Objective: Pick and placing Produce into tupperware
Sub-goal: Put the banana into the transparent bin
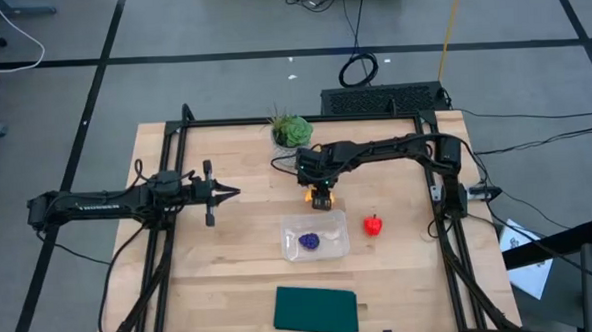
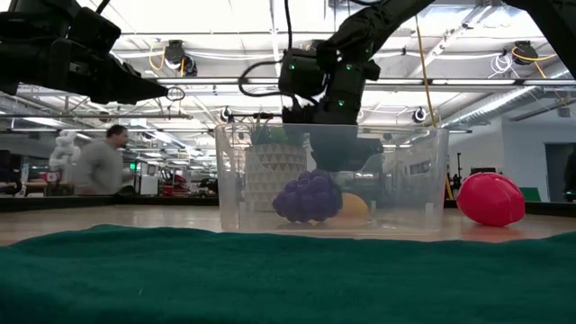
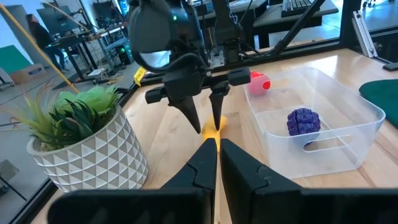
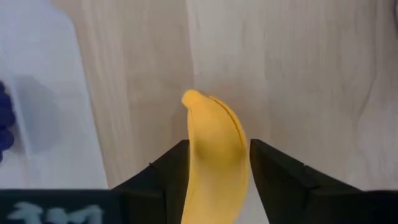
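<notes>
- The right gripper (image 1: 322, 198) points down at the table just behind the tupperware (image 1: 315, 237), between it and the potted plant (image 1: 291, 131). This stance puts 1 finger on each long flank of the banana (image 4: 214, 165).
- In the right wrist view, both fingers (image 4: 165, 177) lie along the banana's sides, touching or very nearly so. The jaws are at a middling gap set by the fruit's width. Judgement: the grip is forming; a firm hold cannot be confirmed, and the banana appears to rest on the wood.
- The banana lies flat on the table outside the container, close to its far wall. From the low view it shows only as a yellow patch behind the clear plastic.
- The purple piece (image 1: 309, 241) already sits inside the tupperware, towards 1 side, leaving floor space for further items.
- The red fruit (image 1: 375, 225) rests on the table just beside the container's right end, within the right arm's reach. It is not yet placed.
- The left gripper (image 1: 232, 194) hangs above the table's left half, well apart from the produce, fingers pressed together and empty. Judgement: it is parked so as not to obstruct the working arm.
- A green cloth (image 1: 315, 310) lies at the near table edge, clear of the work area.
- Judgement: 1 of 3 pieces is stowed; lifting the banana over the wall follows.
</notes>
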Action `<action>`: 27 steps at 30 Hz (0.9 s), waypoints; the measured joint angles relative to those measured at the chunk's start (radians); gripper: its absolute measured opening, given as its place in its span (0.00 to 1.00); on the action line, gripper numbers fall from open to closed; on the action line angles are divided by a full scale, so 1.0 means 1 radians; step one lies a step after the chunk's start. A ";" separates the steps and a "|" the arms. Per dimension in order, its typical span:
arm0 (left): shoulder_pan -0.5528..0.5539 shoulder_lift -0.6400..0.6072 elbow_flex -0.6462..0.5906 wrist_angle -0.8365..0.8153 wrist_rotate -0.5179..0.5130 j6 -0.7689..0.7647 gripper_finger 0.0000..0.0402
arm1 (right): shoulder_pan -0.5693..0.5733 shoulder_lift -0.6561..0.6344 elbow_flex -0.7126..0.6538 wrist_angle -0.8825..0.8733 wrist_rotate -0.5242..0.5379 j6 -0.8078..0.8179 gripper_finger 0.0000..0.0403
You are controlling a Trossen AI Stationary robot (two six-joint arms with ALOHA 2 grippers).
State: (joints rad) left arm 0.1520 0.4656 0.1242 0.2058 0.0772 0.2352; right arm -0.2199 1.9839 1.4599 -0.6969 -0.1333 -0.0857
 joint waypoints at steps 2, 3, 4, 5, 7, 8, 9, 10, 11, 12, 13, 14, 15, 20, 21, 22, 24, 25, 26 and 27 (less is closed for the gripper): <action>0.000 0.000 0.000 -0.001 0.000 -0.001 0.06 | 0.003 0.000 0.001 -0.018 0.000 -0.007 0.38; 0.000 0.000 0.000 -0.001 0.000 -0.002 0.06 | 0.003 0.000 0.001 -0.027 -0.001 -0.008 0.37; 0.000 0.000 0.000 -0.001 0.000 -0.002 0.06 | 0.003 0.000 0.001 -0.033 -0.001 -0.008 0.37; 0.000 0.000 0.000 -0.002 0.000 -0.002 0.06 | 0.003 0.000 0.001 -0.039 -0.002 -0.009 0.37; 0.000 0.000 0.000 -0.002 0.000 -0.002 0.06 | 0.003 0.000 0.001 -0.058 -0.002 -0.010 0.39; 0.000 0.000 0.000 -0.002 0.000 -0.001 0.06 | 0.002 0.000 0.001 -0.066 -0.002 -0.012 0.40; 0.000 0.000 0.000 -0.002 0.000 -0.001 0.06 | 0.002 0.000 0.001 -0.072 -0.002 -0.013 0.42; 0.000 0.000 0.000 -0.001 0.000 -0.001 0.06 | 0.002 0.000 0.001 -0.075 -0.002 -0.013 0.44; 0.000 0.000 0.000 -0.001 0.000 -0.001 0.06 | 0.002 0.000 0.001 -0.075 -0.003 -0.013 0.46; 0.000 0.000 0.000 -0.001 0.000 -0.001 0.06 | 0.002 0.000 0.001 -0.075 -0.003 -0.013 0.48; 0.000 0.000 0.000 -0.001 0.000 -0.002 0.06 | 0.002 0.000 0.001 -0.075 -0.003 -0.013 0.51; 0.000 0.000 0.000 -0.001 0.000 -0.002 0.06 | 0.002 0.000 0.001 -0.075 -0.003 -0.013 0.53; 0.000 0.000 0.000 -0.001 0.000 -0.003 0.06 | 0.002 0.000 0.001 -0.074 -0.003 -0.013 0.55; 0.000 0.000 0.000 -0.001 0.000 -0.004 0.06 | 0.004 0.000 -0.006 -0.057 -0.003 -0.023 0.65; 0.000 0.000 0.000 -0.001 0.000 -0.004 0.06 | 0.004 0.000 -0.009 -0.053 -0.003 -0.024 0.67; 0.000 0.000 0.000 -0.001 0.000 -0.004 0.06 | 0.004 0.000 -0.012 -0.052 -0.003 -0.023 0.69; 0.000 0.000 0.000 -0.001 0.000 -0.004 0.06 | 0.005 0.000 -0.017 -0.051 -0.003 -0.017 0.72; 0.000 0.000 0.000 -0.001 0.000 -0.004 0.06 | 0.005 0.000 -0.019 -0.049 -0.003 -0.016 0.74; 0.000 0.000 0.000 -0.001 0.000 -0.004 0.06 | 0.005 0.000 -0.022 -0.047 -0.003 -0.015 0.76; 0.000 0.000 0.000 -0.001 0.000 -0.004 0.06 | 0.005 0.000 -0.027 -0.042 -0.003 -0.013 0.77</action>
State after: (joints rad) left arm 0.1520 0.4660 0.1242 0.2048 0.0772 0.2310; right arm -0.2153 1.9839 1.4328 -0.7385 -0.1360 -0.0989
